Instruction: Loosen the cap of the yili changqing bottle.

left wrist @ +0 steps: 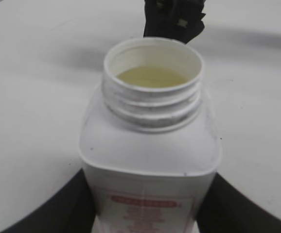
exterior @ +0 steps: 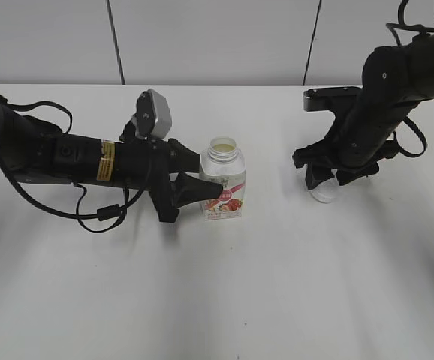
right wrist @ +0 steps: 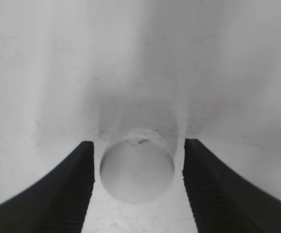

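Note:
The yili changqing bottle [exterior: 223, 184] stands upright at the table's middle, its wide neck uncapped, with pale liquid inside; it fills the left wrist view [left wrist: 150, 150]. My left gripper [exterior: 202, 193] reaches in from the left and is shut on the bottle's body, one finger on each side [left wrist: 148, 216]. The white cap [exterior: 323, 194] lies flat on the table to the right of the bottle. In the right wrist view the cap [right wrist: 137, 170] sits between the fingers of my right gripper [right wrist: 137, 162]. That gripper [exterior: 325, 182] is open, with a small gap on each side of the cap.
The white table [exterior: 277, 285] stretches all around. A grey panelled wall [exterior: 217, 37] runs behind the far edge. The left arm's cables [exterior: 100, 214] loop over the table at the left.

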`<action>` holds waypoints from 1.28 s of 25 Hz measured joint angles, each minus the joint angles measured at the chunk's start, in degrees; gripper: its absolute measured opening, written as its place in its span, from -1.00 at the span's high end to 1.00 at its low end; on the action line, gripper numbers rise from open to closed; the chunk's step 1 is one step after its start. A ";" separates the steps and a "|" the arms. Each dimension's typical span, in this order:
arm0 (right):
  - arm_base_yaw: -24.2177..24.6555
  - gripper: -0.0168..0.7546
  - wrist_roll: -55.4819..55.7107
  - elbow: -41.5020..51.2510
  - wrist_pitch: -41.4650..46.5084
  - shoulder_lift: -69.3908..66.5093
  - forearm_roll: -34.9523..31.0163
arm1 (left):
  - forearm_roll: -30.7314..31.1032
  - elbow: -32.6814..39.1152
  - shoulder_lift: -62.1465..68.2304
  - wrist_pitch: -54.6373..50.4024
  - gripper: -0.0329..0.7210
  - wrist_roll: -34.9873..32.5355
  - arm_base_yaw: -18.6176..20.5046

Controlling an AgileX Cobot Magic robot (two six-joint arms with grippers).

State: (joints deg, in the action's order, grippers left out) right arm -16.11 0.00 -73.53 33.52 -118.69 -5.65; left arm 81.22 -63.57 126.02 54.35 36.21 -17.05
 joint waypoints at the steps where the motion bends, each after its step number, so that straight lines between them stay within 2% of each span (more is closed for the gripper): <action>1: 0.00 -0.27 0.00 0.00 0.00 0.00 0.00 | 0.00 0.00 0.00 0.00 -0.07 0.00 0.00; 4: 0.00 -0.35 0.00 0.00 -0.11 0.00 0.00 | 0.00 0.00 0.00 0.00 -0.07 0.00 -0.06; 12: 0.00 -0.38 0.00 -2.35 4.24 0.00 -0.05 | 0.52 0.00 0.00 0.12 -0.07 0.00 -0.06; 14: 0.00 -0.38 -0.48 -3.74 5.91 0.00 -0.05 | 1.37 0.00 0.00 0.97 -0.18 0.00 -0.06; 17: 0.00 -0.38 -1.18 -5.20 7.27 0.08 -0.11 | 2.63 0.00 0.00 3.32 -0.45 0.00 0.33; 19: 0.00 -0.38 -1.81 -6.23 8.45 0.13 -0.25 | 3.53 0.00 0.00 3.85 -0.55 0.00 0.76; 23: 0.00 -0.38 -2.64 -8.79 11.62 0.13 -0.79 | 5.93 0.00 -0.05 4.45 -0.60 0.00 2.22; 25: 0.00 -0.38 -3.28 -10.19 13.33 0.13 -1.25 | 9.27 0.00 -0.60 4.94 -0.60 0.31 3.26; 28: 0.00 -0.38 -4.03 -12.14 16.26 0.15 -1.49 | 13.04 0.00 -1.77 5.21 -0.61 1.65 5.46; 32: 0.00 -0.38 -4.68 -14.45 19.30 0.15 -2.16 | 14.38 0.00 -3.75 5.28 -0.59 3.98 9.31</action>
State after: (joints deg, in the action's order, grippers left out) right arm -16.11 -4.68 -87.97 52.82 -118.54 -7.81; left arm 95.60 -63.57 122.27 59.64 40.19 -7.74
